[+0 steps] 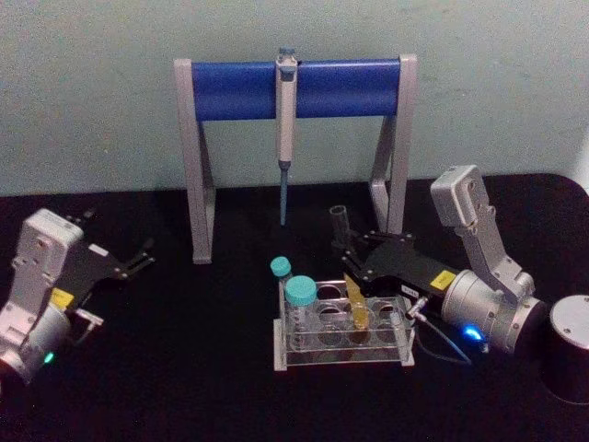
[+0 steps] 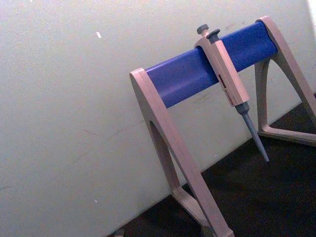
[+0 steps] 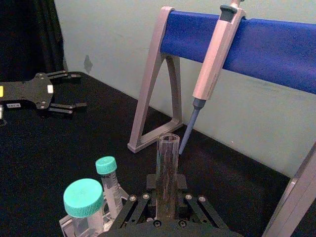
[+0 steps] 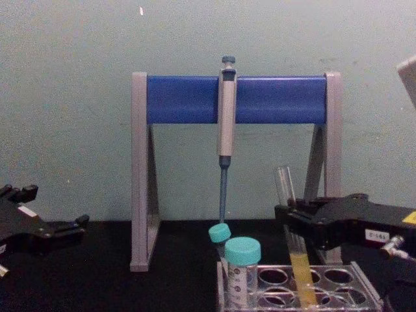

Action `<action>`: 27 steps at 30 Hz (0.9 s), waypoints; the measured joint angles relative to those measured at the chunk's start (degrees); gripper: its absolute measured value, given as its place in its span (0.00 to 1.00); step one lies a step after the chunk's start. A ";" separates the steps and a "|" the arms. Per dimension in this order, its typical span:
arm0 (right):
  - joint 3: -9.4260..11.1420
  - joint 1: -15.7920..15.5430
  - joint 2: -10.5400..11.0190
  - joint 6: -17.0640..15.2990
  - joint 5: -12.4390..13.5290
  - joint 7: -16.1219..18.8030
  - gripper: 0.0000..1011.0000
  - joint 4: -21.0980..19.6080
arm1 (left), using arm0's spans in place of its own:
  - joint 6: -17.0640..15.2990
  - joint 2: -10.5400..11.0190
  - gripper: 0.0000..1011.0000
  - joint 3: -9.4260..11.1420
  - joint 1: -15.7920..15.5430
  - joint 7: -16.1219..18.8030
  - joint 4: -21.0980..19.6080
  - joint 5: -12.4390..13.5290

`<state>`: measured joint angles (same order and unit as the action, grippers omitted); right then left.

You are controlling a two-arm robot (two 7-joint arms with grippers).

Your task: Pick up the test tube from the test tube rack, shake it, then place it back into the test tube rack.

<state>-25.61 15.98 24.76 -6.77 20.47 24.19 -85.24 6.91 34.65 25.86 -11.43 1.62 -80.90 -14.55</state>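
Right gripper [image 4: 289, 218] clamped the test tube [image 4: 301, 273], foot in the test tube rack [image 4: 367, 289]. Chest view showed yellow liquid; right wrist view, left gripper [image 3: 79, 90] spread open.

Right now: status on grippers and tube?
Right gripper shut on test tube, tilted, lower end in test tube rack. Left gripper open, parked left. Teal-capped vials at rack's left end, apart.

Both arms wear silver-grey metal casings. The left arm [image 1: 32, 285] has a boxy wrist block with a small green light [image 1: 48, 356]. The right arm [image 1: 483, 276] has a boxy link and a round drum joint carrying a blue light [image 1: 471, 331] and a thin grey cable [image 1: 440, 343]. Each ends in flat black plates with slim black jaws, yellow and white labels, and small silver screws [image 3: 157, 223].
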 joint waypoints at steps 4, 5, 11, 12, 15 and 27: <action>0.00 0.00 0.00 0.00 0.00 0.00 0.23 0.01 | 0.00 0.00 0.99 0.00 0.00 0.00 0.00 0.01; 0.09 -0.06 -0.01 0.06 -0.01 0.02 0.23 0.00 | 0.00 0.00 0.99 0.00 0.00 0.00 0.00 0.00; 1.56 -0.99 -0.25 1.68 0.90 0.62 0.23 -0.75 | 0.00 0.00 0.99 0.00 0.00 0.00 0.00 0.00; 1.76 -1.13 -0.28 1.86 1.12 0.70 0.23 -0.91 | 0.00 0.00 0.99 0.00 0.00 0.00 0.00 0.00; 2.56 -1.65 -0.27 2.45 2.01 1.00 0.23 -1.82 | 0.00 0.00 0.99 0.00 0.00 0.00 0.00 0.00; 6.74 -4.74 0.27 9.08 5.20 1.02 0.23 -7.64 | 0.00 0.00 0.99 0.00 0.00 0.00 0.00 0.00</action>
<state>-18.87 11.24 25.03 2.31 25.67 25.21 -92.88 6.91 34.64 25.86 -11.43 1.62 -80.90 -14.55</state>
